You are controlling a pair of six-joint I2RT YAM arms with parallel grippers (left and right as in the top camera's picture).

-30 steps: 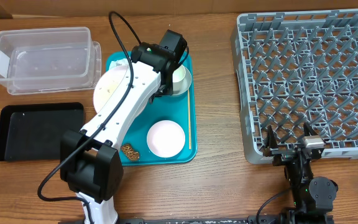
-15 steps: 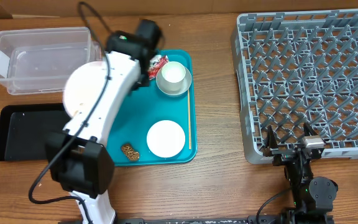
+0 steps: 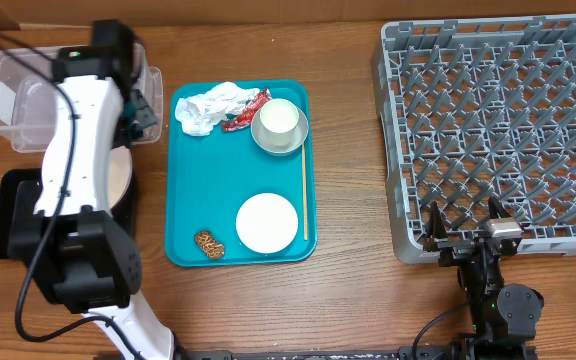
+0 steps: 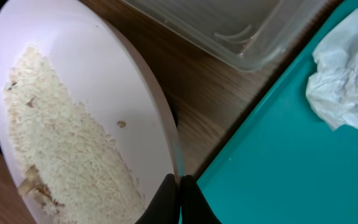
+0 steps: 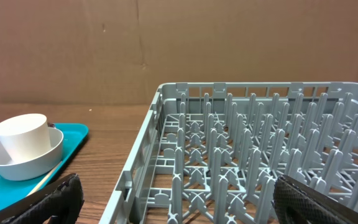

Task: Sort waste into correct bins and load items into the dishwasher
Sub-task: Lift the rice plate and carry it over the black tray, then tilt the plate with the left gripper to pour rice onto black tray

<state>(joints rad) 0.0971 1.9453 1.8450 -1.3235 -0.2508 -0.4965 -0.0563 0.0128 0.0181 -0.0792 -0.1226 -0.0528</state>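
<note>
Wooden surface (image 3: 348, 150) carries four things: clear tub (image 3: 8, 90) at the back left, black tray (image 3: 13, 215) just in front of it, teal tray (image 3: 208, 160) mid-table, grey dish rack (image 3: 498, 130) far right.

The left arm (image 3: 63, 150) covers most of the large plate (image 3: 121, 180) overhead.

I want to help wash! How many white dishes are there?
4: a big plate in the left gripper, a small plate on the teal tray, and a cup inside a bowl.
</note>
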